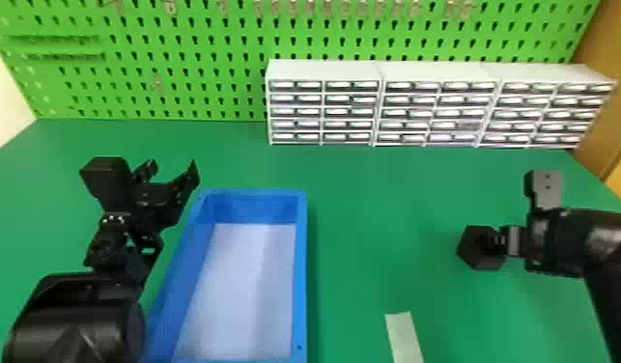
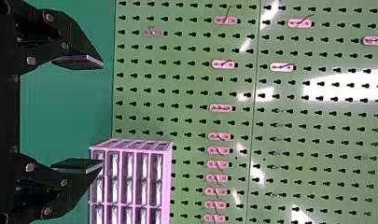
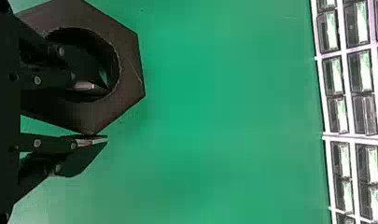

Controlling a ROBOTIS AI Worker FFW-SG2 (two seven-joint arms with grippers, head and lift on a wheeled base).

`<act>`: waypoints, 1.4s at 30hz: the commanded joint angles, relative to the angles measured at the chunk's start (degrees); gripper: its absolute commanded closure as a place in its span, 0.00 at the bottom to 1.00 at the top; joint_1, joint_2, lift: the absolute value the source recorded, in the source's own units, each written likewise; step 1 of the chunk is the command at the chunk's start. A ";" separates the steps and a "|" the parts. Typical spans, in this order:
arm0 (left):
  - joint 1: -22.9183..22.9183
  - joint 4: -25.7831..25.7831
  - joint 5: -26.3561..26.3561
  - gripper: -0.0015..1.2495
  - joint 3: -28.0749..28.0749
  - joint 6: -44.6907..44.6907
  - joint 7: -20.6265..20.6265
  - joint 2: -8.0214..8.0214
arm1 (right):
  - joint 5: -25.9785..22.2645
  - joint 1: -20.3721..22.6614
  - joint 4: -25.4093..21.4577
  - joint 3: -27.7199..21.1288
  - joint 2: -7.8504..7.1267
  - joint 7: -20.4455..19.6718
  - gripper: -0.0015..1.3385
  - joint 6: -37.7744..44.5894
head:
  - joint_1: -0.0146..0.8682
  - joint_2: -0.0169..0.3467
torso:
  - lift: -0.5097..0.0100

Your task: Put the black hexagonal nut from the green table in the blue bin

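On the right side of the green table [image 1: 372, 202], the black hexagonal nut [image 1: 479, 251] is at the fingers of my right gripper [image 1: 514, 241]. In the right wrist view, one finger of the right gripper [image 3: 106, 114] goes into the hole of the nut [image 3: 128, 70] and the other lies against its outer side, with the nut's wall pinched between. I cannot tell whether the nut touches the table. The blue bin [image 1: 300, 270] stands left of centre. Beside its far left corner, my left gripper [image 1: 173, 173] is open; in its wrist view the left gripper [image 2: 102, 114] has nothing between its fingers.
White drawer cabinets [image 1: 323, 70] line the back of the table at centre and right, before a green pegboard [image 1: 178, 58]. A pale strip [image 1: 404, 338] lies on the near part of the table, between the bin and my right arm.
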 commanded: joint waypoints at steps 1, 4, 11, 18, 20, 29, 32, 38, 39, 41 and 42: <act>0.00 -0.04 -0.15 0.40 -0.03 0.00 0.00 0.03 | 1.05 -0.08 0.04 0.18 0.20 0.00 0.73 0.29 | 0.79 0.19 | 0.79; 0.00 -0.04 -0.15 0.40 -0.03 0.00 0.00 0.03 | 1.66 -0.35 0.04 0.70 0.20 0.00 0.78 0.73 | 0.79 0.19 | 0.79; 0.00 -0.12 -0.32 0.40 -0.03 0.00 -0.09 0.03 | 2.54 -0.26 -3.83 0.61 0.64 0.00 0.79 3.01 | 0.79 0.19 | 0.79; 0.09 -0.12 -0.41 0.40 0.06 0.00 -0.09 0.03 | 4.39 -0.26 -14.20 0.61 2.13 0.00 0.79 7.23 | 0.79 0.19 | 0.79; 0.09 -0.12 -0.41 0.40 0.06 0.00 -0.09 0.03 | 4.21 -0.44 -16.31 0.88 2.13 0.00 0.79 7.85 | 0.79 0.19 | 0.79; -0.09 -0.12 -0.76 0.40 -0.03 0.00 -0.09 0.03 | 2.72 -0.87 -26.24 3.51 2.13 0.00 0.79 9.87 | 0.79 0.19 | 0.79; -0.09 -0.21 -0.76 0.40 -0.03 0.00 -0.09 -0.06 | 2.10 -1.14 -28.70 4.92 2.49 0.00 0.79 9.69 | 0.79 0.19 | 0.79; -0.18 -0.21 -0.85 0.40 -0.11 0.00 -0.26 -0.06 | -0.10 -2.19 -31.78 8.09 3.10 0.00 0.79 9.34 | 0.79 0.19 | 0.79; -0.18 -0.12 -0.85 0.40 -0.03 0.00 -0.26 0.03 | -0.54 -2.54 -32.04 8.79 3.28 0.00 0.79 9.16 | 0.79 0.19 | 0.79; -0.18 -0.12 -0.85 0.40 -0.03 0.00 -0.35 0.03 | -1.24 -3.07 -32.13 9.67 3.54 0.00 0.79 8.99 | 0.79 0.19 | 0.79; -0.18 -0.12 -0.85 0.40 -0.03 0.00 -0.35 0.03 | -1.42 -3.42 -32.13 10.37 3.80 0.00 0.79 8.90 | 0.79 0.19 | 0.79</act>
